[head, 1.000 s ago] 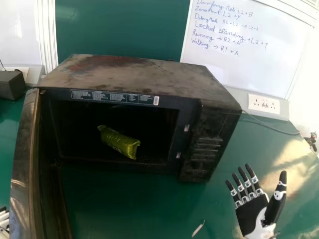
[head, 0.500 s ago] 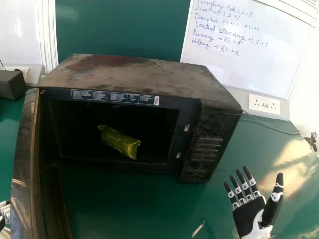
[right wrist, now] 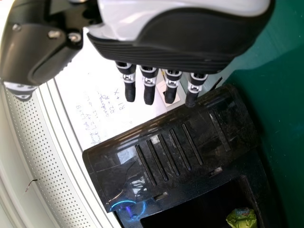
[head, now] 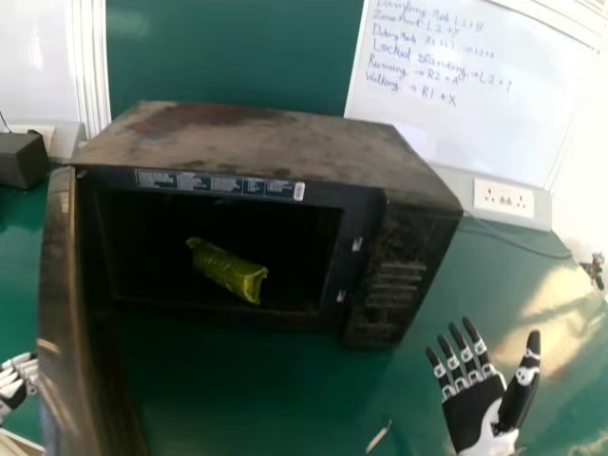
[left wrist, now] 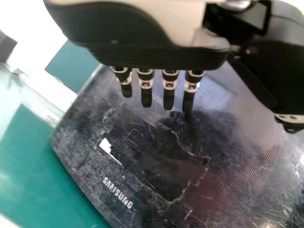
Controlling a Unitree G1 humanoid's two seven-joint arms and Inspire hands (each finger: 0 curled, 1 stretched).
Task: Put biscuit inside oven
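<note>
Green tabletop (head: 275, 399), oven (head: 285, 142) standing open, biscuit packet (head: 228, 270) inside

Behind the oven: a dark green panel (head: 228, 47), and to its right a whiteboard (head: 475, 114) with rows of handwriting. Wall socket (head: 503, 198) beyond the oven's right side, a cable (head: 518, 245) trailing along the tabletop below it. Dark box (head: 23, 160) to the oven's left, farther back.

Oven is dark, its top dusty and blotched. Vent slots on the right part of its front, a printed label strip (head: 218, 184) above the opening. Door (head: 59, 313) swung out toward me on the oven's left; its outer face is scuffed and streaked.

Biscuit packet, shiny yellow-green wrapper, lies aslant within the oven's cavity, its right end closer to the opening. Neither of my hands is on it.

My right hand (head: 475, 408) is in front of the oven and off to its right, well apart from the packet. Palm in sight, fingers straight and fanned, thumb standing away from them. Nothing held.

My left hand (head: 15, 382) is to the left of the oven, beside the door's outer face. Fingers extended in a row with small gaps between, grasping nothing. Whether they touch the door, I cannot tell.

Small pale stick (head: 378, 437) on the tabletop, in front of the oven, toward its right.
</note>
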